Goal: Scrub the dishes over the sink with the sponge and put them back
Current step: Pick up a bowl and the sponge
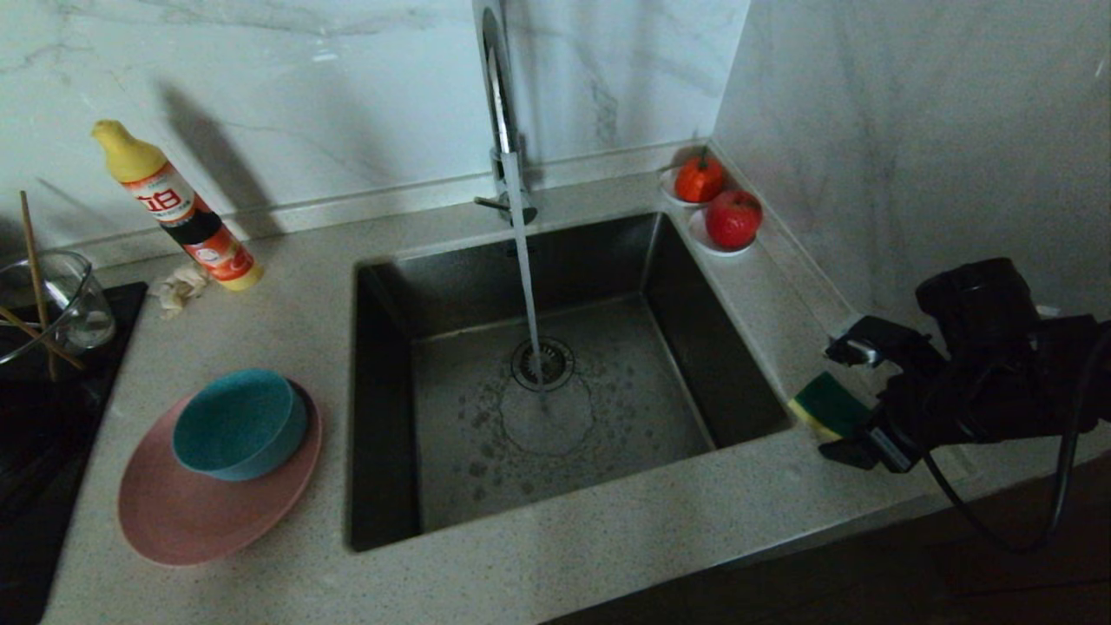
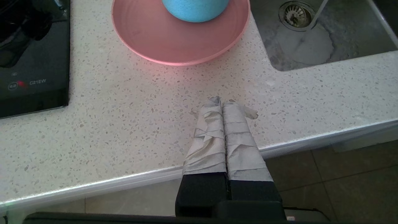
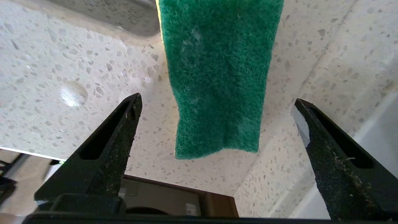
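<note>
I'm barely started: my right claw [image 3: 217, 105] gapes wide around the sponge [image 3: 217, 77] at the counter's right sink [image 1: 555, 417] edge, seemingly ungripped; bowl [image 1: 239, 423] on plate [image 1: 174, 512] wait left, left claw [image 2: 222, 105] closed, empty.

On the back of the cooktop [image 1: 52, 417]: a glass jug [image 1: 61, 304] with chopsticks [image 1: 33, 260]; beside it, a detergent bottle [image 1: 178, 208] and crumpled tissue [image 1: 180, 286]

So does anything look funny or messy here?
Water runs from the faucet into the sink with nothing under it. A crumpled scrap lies beside the leaning bottle. The bowl sits upright on the plate.
</note>
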`<state>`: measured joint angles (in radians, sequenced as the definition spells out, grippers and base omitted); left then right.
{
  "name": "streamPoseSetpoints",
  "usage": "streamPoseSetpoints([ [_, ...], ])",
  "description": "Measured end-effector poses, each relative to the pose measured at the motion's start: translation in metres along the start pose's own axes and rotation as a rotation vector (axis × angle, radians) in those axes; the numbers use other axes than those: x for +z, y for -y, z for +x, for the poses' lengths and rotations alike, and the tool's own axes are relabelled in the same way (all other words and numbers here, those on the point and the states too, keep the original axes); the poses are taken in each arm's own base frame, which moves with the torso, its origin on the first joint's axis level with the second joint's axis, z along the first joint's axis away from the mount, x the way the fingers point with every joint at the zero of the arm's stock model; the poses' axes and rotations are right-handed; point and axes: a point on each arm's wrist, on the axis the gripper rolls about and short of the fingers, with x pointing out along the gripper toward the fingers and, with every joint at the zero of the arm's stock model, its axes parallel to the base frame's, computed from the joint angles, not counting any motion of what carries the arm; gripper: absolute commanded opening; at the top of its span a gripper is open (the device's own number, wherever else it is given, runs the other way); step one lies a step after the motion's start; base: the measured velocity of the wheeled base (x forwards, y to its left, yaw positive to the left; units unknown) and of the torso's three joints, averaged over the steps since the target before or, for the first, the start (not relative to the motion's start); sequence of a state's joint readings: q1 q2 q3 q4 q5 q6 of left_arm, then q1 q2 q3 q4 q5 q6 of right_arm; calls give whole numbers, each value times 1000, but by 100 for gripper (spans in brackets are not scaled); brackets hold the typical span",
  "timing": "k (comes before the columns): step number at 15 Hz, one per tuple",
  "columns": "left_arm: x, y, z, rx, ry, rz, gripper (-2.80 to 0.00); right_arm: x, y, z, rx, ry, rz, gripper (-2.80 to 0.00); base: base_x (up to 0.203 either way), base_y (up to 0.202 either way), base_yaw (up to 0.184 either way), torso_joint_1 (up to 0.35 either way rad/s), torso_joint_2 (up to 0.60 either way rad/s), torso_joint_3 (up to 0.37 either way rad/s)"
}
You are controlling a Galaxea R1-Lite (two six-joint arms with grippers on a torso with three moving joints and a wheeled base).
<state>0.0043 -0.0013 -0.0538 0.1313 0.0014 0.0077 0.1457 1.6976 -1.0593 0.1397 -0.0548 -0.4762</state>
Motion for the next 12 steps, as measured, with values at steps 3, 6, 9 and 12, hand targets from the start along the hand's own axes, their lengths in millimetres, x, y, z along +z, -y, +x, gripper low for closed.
streamPoseSetpoints([
  [3, 0, 0, 0, 0, 0, 0, -280, 1, 0, 3, 15, -4, 4, 0, 0, 0, 0, 0, 0, 0],
  [6, 0, 0, 0, 0, 0, 0, -280, 0, -2, 5, 31, -19, 2, 0, 0, 0, 0, 0, 0, 0],
  [9, 0, 0, 0, 0, 0, 0, -280, 1, -4, 6, 41, -20, 0, 0, 0, 0, 0, 0, 0, 0],
  [12, 0, 0, 0, 0, 0, 0, -280, 3, -9, 6, 55, -22, -11, 0, 0, 0, 0, 0, 0, 0],
])
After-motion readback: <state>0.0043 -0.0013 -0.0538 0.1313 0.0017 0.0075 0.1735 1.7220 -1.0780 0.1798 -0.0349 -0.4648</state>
